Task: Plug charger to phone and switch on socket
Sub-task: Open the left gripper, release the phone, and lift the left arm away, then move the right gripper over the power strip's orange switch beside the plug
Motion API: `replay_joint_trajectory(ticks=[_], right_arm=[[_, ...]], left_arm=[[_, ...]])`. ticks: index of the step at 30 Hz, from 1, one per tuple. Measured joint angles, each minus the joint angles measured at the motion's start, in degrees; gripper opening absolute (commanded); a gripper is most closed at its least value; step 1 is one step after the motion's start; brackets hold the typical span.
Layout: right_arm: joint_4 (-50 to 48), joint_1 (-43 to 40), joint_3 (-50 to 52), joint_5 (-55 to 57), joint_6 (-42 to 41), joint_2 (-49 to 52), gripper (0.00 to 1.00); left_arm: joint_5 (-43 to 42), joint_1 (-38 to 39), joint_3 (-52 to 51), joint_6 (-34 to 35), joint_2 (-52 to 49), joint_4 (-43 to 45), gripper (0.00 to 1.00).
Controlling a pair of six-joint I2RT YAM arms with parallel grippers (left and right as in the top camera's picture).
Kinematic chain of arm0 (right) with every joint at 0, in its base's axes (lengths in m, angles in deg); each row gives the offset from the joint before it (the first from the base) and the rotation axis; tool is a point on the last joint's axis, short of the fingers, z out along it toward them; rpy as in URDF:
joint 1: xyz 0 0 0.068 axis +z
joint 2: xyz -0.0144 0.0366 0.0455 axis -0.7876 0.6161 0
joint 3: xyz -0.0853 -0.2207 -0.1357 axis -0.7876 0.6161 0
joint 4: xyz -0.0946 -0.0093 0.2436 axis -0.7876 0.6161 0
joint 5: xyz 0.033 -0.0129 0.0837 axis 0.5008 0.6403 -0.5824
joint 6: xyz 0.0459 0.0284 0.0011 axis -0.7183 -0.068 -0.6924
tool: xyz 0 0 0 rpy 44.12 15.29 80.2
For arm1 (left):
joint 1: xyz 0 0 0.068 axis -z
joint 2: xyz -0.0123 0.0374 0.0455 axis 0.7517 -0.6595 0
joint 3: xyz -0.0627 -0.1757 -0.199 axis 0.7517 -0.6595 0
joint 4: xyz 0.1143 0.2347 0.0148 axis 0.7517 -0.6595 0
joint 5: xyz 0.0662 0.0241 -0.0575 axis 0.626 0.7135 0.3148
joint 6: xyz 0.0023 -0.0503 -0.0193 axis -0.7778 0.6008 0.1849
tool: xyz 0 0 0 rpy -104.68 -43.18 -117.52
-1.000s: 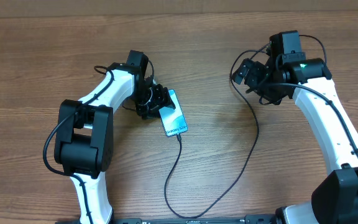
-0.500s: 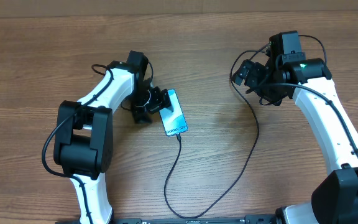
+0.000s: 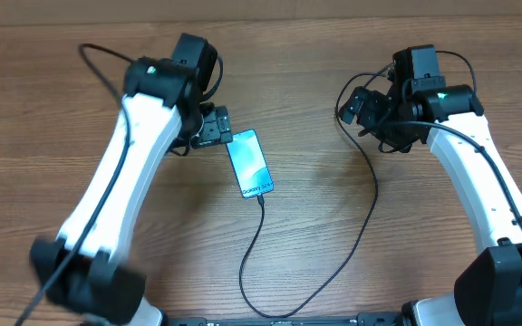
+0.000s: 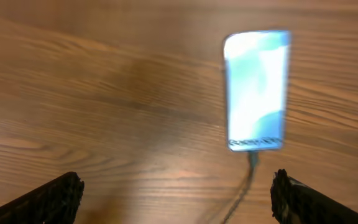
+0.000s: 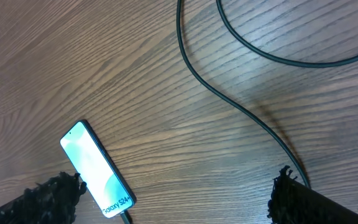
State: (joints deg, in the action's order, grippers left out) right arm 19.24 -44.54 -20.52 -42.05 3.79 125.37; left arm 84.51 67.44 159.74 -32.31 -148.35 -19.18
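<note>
The phone (image 3: pixel 249 163) lies flat on the wooden table with its blue-teal screen lit; it also shows in the left wrist view, where the phone (image 4: pixel 257 90) is blurred, and in the right wrist view as the phone (image 5: pixel 97 169). The black charger cable (image 3: pixel 259 237) meets the phone's near end, loops toward the table's front edge and climbs to the right arm. My left gripper (image 3: pixel 213 127) hangs open just up-left of the phone, nothing between its fingers (image 4: pixel 55 196). My right gripper (image 3: pixel 359 107) is open and empty above the charger cable (image 5: pixel 247 118). The socket is out of view.
Bare wood-grain tabletop (image 3: pixel 315 54) surrounds the phone. The robot's own black cables (image 3: pixel 107 54) (image 3: pixel 465 59) arc over the left arm and around the right wrist. The arm bases stand at the front edge.
My left gripper opened, let go of the phone's left side and drew back up and away. The phone now lies free, not turned. The right arm has not moved.
</note>
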Motion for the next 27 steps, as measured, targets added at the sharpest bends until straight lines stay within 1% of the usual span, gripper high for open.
replay_joint_trajectory(ticks=[3,6,15,20,23,27], right_arm=[[0.0,0.0,0.0,0.0,0.1,0.0,1.0],[0.0,0.0,0.0,0.0,0.1,0.0,1.0],[0.2,0.0,0.0,-0.1,0.2,0.0,1.0],[0.8,0.0,-0.2,-1.1,2.1,0.0,1.0],[4.0,-0.2,-2.5,-1.7,3.5,0.0,1.0],[8.4,-2.8,-10.1,-3.1,6.2,0.0,1.0]], left_arm=[[1.2,2.4,0.4,0.0,5.2,-0.7,1.0],[1.7,3.8,0.5,0.0,7.5,-0.7,1.0],[2.5,4.0,0.5,0.0,7.7,-0.6,1.0],[2.7,4.0,0.5,0.0,7.7,-0.6,1.0],[2.7,4.0,0.5,0.0,7.7,-0.6,0.99],[2.7,4.0,0.4,0.0,7.7,-0.6,1.0]])
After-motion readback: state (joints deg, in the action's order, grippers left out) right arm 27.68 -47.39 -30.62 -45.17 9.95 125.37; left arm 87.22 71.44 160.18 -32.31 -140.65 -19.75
